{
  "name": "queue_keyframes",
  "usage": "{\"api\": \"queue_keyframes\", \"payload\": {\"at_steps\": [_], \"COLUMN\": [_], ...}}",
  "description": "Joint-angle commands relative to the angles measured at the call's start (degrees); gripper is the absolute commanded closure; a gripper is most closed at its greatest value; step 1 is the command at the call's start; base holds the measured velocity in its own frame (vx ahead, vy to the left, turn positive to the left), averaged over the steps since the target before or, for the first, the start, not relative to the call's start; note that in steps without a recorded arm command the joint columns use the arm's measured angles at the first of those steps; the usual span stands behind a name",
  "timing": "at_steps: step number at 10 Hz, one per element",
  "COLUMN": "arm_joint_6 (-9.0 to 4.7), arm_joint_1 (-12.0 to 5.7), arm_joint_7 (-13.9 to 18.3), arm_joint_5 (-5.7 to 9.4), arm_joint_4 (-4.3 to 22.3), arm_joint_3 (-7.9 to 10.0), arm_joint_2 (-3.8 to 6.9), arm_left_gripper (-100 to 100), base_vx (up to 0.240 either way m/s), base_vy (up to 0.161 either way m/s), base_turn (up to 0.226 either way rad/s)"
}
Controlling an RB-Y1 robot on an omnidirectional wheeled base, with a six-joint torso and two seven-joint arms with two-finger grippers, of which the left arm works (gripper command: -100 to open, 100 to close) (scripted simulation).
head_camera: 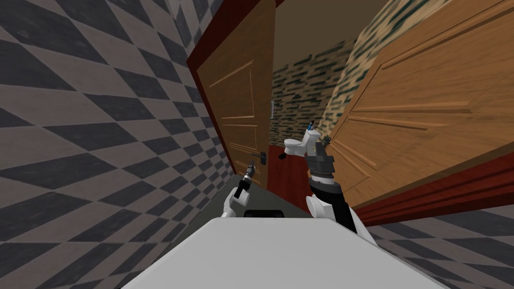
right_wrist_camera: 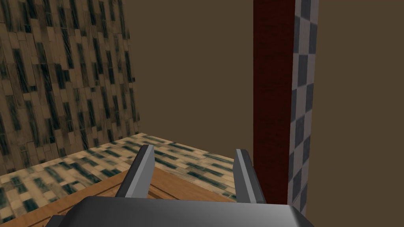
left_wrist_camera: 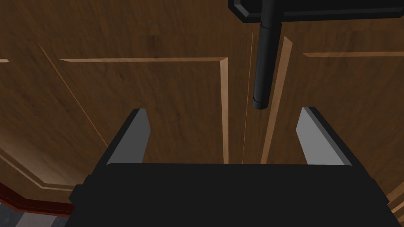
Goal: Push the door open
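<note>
A brown panelled wooden door (head_camera: 236, 115) in a dark red frame stands ajar on the left, with a black lever handle (head_camera: 261, 159). My left gripper (head_camera: 249, 170) is just below that handle, close to the door face. In the left wrist view the gripper (left_wrist_camera: 225, 134) is open, with the door panel (left_wrist_camera: 158, 98) right ahead and the handle (left_wrist_camera: 263, 63) just beyond its fingertips, nothing between them. My right gripper (head_camera: 321, 149) is raised beside a second wooden door panel (head_camera: 426, 115) on the right. That gripper (right_wrist_camera: 193, 167) is open and empty.
Grey checkered walls (head_camera: 90, 140) close in on the left and at the lower right. Through the gap between the doors shows a room with a red floor (head_camera: 288, 180), a white toilet (head_camera: 301, 143) and patterned tile walls (head_camera: 301, 95). A dark red frame post (right_wrist_camera: 274, 98) stands near the right gripper.
</note>
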Motion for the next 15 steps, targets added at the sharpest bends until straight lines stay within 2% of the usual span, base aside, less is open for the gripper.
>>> {"api": "queue_keyframes", "payload": {"at_steps": [1,7,8,9,15], "arm_joint_6": [0.01,0.57,0.47,0.35,-0.27], "arm_joint_1": [-0.98,-4.92,-4.64,-5.06,-6.43], "arm_joint_7": [0.3,2.0,1.7,1.7,1.4], "arm_joint_5": [0.07,0.71,0.62,0.64,0.73], "arm_joint_4": [2.0,8.9,8.4,9.1,11.4], "arm_joint_3": [-0.8,-3.75,-3.46,-3.18,-1.83], "arm_joint_2": [-0.27,-0.34,-0.47,-0.66,-1.7], "arm_left_gripper": [-100,-100,-100,-100,-100], "base_vx": [0.042,0.047,0.019,0.155,0.186], "base_vy": [0.116,0.126,0.046,-0.021,-0.087], "base_turn": [-0.077,-0.091,-0.015,-0.032,-0.03]}}
